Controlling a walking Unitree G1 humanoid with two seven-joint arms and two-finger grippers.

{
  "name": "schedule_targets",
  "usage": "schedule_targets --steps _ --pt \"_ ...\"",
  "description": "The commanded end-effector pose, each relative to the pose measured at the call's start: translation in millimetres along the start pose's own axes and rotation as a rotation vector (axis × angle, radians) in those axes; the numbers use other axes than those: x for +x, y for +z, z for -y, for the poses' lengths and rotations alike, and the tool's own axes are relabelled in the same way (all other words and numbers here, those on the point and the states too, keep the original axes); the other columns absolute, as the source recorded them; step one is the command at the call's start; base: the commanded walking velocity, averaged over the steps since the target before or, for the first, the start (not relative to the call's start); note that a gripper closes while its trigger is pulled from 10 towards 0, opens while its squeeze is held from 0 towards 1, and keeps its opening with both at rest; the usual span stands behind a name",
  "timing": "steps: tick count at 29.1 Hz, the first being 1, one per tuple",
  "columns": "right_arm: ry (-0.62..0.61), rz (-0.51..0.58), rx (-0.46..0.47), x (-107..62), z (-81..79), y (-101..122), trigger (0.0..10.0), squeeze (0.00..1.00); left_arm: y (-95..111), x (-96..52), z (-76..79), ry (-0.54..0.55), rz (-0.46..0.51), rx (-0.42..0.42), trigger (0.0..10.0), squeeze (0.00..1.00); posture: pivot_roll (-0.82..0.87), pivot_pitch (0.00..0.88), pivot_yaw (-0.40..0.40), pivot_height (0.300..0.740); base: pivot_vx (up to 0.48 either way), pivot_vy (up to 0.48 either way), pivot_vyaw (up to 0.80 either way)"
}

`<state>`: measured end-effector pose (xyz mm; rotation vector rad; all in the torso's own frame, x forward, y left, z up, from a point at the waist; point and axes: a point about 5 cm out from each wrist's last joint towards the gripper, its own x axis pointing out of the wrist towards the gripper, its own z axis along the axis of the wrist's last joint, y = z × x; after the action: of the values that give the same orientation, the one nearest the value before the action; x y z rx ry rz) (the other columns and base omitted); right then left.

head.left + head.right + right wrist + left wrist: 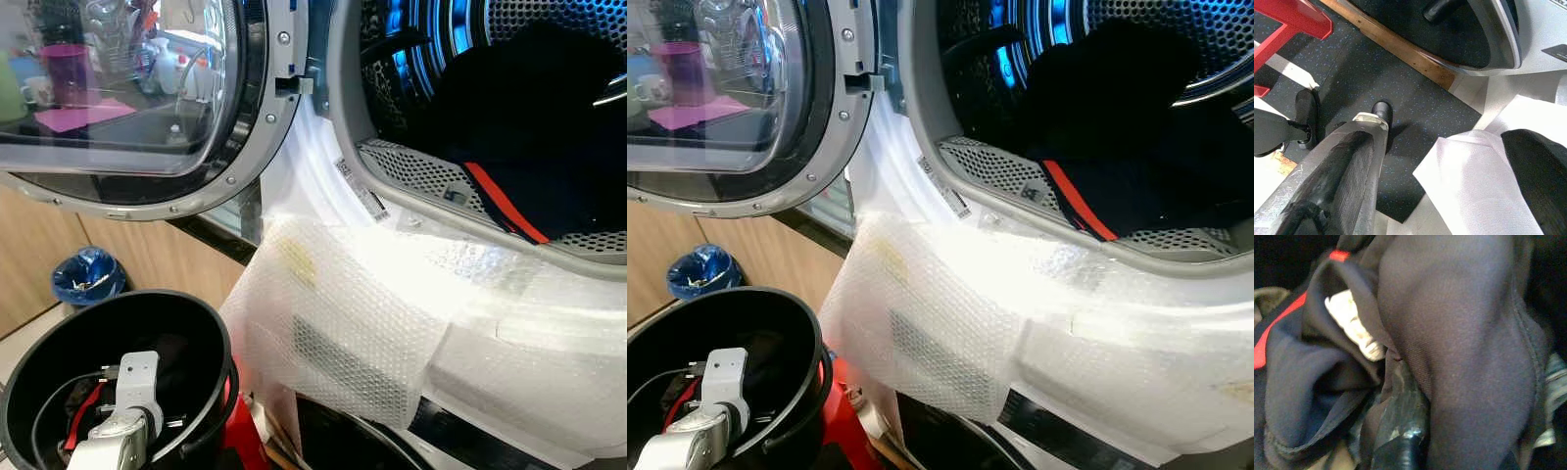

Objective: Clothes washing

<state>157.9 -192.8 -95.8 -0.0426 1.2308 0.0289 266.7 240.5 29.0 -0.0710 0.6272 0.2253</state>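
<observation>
Loading step: my left gripper [1400, 431] is buried in the black bucket's [211, 338] dark garment [1459, 357].
Grip state unclear; next, lift toward drum [549, 59]. Right gripper [1400, 161] hangs unclenched.

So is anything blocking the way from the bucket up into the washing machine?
Nothing visible. The door is swung open to the left, so the drum mouth is open. The left gripper is down in the black bucket among dark clothes.
</observation>
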Motion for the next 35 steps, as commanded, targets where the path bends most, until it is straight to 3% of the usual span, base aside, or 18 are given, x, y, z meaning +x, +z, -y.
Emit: schedule_targets --steps 1,4,5,6,7,8,10,12,14,15,16,18,20,21,22,26,31,35 --pt "-0.004 0.002 0.014 0.0 0.6 -1.0 10.0 0.0 9.6 -4.1 -1.3 0.007 0.068 -0.043 0.0 0.0 0.08 0.0 -0.048 0.74 0.0 0.0 0.0" --pt "-0.005 0.004 0.019 -0.1 0.9 -0.9 10.0 0.0 26.8 -16.6 -5.4 0.015 0.206 -0.156 0.0 0.0 0.08 0.0 -0.048 0.74 0.0 0.0 0.0" --pt "-0.005 0.004 0.019 -0.1 0.9 -0.9 10.0 0.0 26.8 -16.6 -5.4 0.015 0.206 -0.156 0.0 0.0 0.08 0.0 -0.048 0.74 0.0 0.0 0.0" --pt "-0.004 0.004 0.019 -0.1 1.0 -0.8 10.0 0.0 34.5 -22.7 -6.2 0.006 0.27 -0.175 0.0 0.0 0.09 0.0 -0.051 0.74 0.0 0.0 0.0" --pt "-0.005 0.009 0.018 -0.2 2.1 -1.3 10.0 0.0 58.3 -44.6 -4.7 -0.029 0.488 -0.18 0.0 0.0 0.11 0.0 -0.059 0.74 0.0 0.0 0.0" --pt "-0.003 0.01 0.02 -0.2 2.4 -1.6 10.0 0.0 64.6 -52.3 -3.6 -0.042 0.551 -0.176 0.0 0.0 0.11 0.0 -0.059 0.74 0.0 0.0 0.0" --pt "0.002 0.002 0.012 -0.3 2.8 -3.3 10.0 0.0 77.4 -72.5 7.9 -0.103 0.678 -0.098 0.0 0.0 0.13 0.0 -0.068 0.74 0.0 0.0 0.0" --pt "0.002 0.001 0.008 -0.4 3.1 -3.3 10.0 0.0 80.4 -77.2 12.5 -0.126 0.702 -0.068 0.0 0.0 0.14 0.0 -0.068 0.74 0.0 0.0 0.0" --pt "0.004 0.008 -0.019 -0.3 1.6 1.1 10.0 0.0 91.7 -98.8 49.1 -0.377 0.754 0.032 0.0 0.0 0.17 0.0 -0.077 0.74 0.0 0.0 0.0" --pt "0.004 0.008 -0.019 -0.3 1.6 1.1 10.0 0.0 91.7 -98.8 49.1 -0.377 0.754 0.032 0.0 0.0 0.17 0.0 -0.077 0.74 0.0 0.0 0.0" --pt "0.01 0.016 -0.025 -0.1 -1.0 4.2 10.0 0.0 94.8 -109.7 64.6 -0.498 0.754 0.066 0.0 0.0 0.17 0.0 -0.077 0.74 0.0 0.0 0.0" --pt "0.013 0.018 -0.028 0.0 -2.2 5.2 10.0 0.0 95.0 -115.1 71.9 -0.559 0.743 0.077 0.0 0.0 0.17 0.0 -0.077 0.74 0.0 0.0 0.0" --pt "0.021 0.026 -0.039 0.2 -4.8 7.6 10.0 0.0 96.5 -125.4 87.4 -0.7 0.717 0.131 0.0 0.0 0.18 0.0 -0.075 0.74 0.0 0.0 0.0" --pt "0.021 0.026 -0.039 0.2 -4.8 7.6 10.0 0.0 96.5 -125.4 87.4 -0.7 0.717 0.131 0.0 0.0 0.18 0.0 -0.075 0.74 0.0 0.0 0.0" --pt "0.032 0.041 -0.046 0.4 -8.4 11.8 10.0 0.0 95.0 -136.7 105.1 -0.864 0.669 0.209 0.0 0.0 0.18 0.0 -0.069 0.74 0.0 0.0 0.0" --pt "0.056 0.07 -0.042 0.5 -14.8 18.7 10.0 0.0 63.9 -154.7 133.2 -1.2 0.461 0.479 0.0 0.0 0.17 0.0 -0.048 0.74 0.0 0.0 0.0" --pt "0.06 0.07 -0.084 0.8 -17.1 17.6 10.0 0.0 45.0 -165.0 149.8 -1.407 0.347 0.61 0.0 0.0 0.13 0.0 -0.013 0.74 0.0 0.0 0.0" --pt "0.069 0.071 -0.076 1.1 -19.3 15.8 10.0 0.0 52.0 -172.9 160.2 -1.484 0.342 0.616 0.0 0.0 0.12 0.0 -0.003 0.74 0.0 0.0 0.0"
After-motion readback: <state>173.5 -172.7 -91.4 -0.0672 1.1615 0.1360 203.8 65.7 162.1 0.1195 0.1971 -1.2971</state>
